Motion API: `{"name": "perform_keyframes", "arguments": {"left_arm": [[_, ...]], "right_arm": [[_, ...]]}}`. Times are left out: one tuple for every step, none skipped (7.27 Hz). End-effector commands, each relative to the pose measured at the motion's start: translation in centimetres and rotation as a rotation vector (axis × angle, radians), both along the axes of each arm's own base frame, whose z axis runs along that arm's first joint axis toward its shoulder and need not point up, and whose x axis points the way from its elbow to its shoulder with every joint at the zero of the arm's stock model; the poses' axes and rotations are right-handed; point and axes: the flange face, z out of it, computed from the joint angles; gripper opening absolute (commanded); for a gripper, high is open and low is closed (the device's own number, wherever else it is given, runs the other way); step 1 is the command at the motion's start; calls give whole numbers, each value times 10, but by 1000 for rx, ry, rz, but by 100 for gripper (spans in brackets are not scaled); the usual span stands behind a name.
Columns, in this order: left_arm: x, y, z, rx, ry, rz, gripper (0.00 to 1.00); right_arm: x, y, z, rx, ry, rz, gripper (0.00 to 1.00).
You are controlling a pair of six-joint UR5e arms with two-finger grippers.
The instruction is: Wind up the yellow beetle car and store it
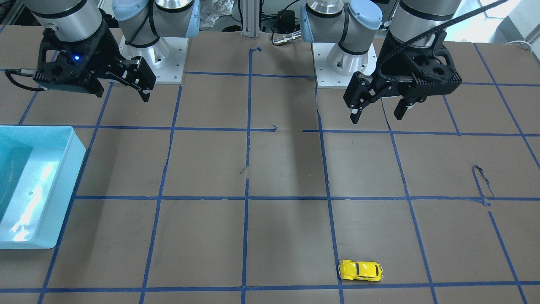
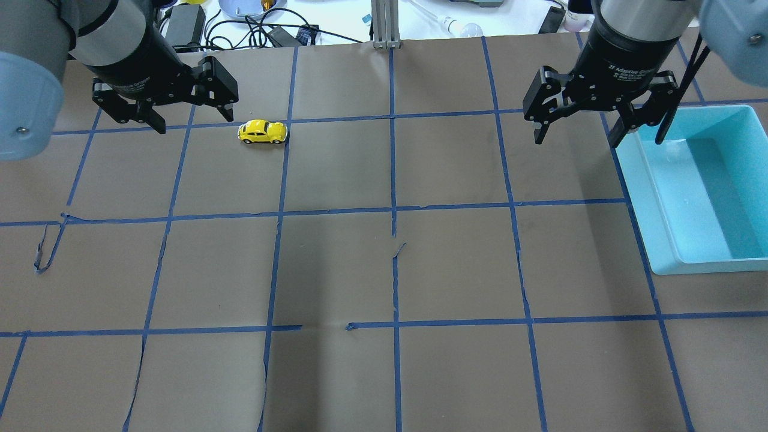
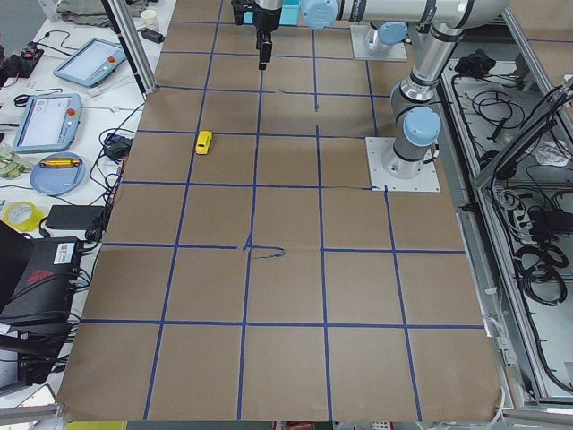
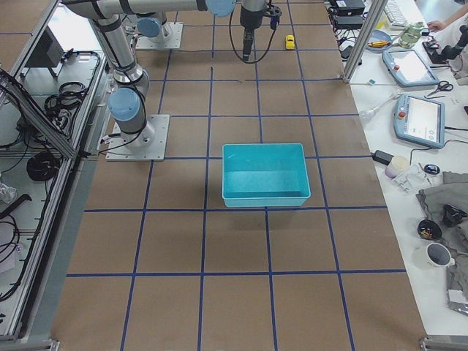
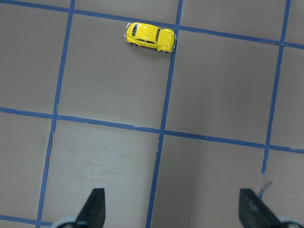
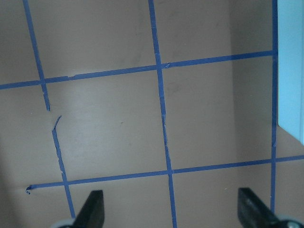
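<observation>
Overhead exterior: left gripper (image 2: 195, 123) and right gripper (image 2: 575, 141) (fingers spread, empty) are hovering; yellow beetle car (image 2: 263, 132) is sitting untouched.

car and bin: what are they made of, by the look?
Car: glossy bright-yellow shell with sharp highlights and silvery bumpers. Painted die-cast metal or hard plastic; the look leaves it open. Bin: light blue, with smooth one-piece walls, a soft sheen and rounded corners. Most likely moulded plastic.
</observation>
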Motion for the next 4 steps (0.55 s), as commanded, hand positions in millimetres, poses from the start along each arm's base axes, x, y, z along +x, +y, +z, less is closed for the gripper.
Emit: {"name": "perform_keyframes", "arguments": {"left_arm": [[2,-1,0,0,-1,-11,100],[2,-2,-1,2,-1,-10,100],[2,-2,-1,2,-1,-10,100],[2,-2,-2,3,-1,-10,100]], "right_arm": [[-1,0,-2,3,7,6,100],[-1,0,-2,5,9,7,100],[-1,0,-2,5,12,8,100],[-1,0,-4,9,13,3,100]]}}
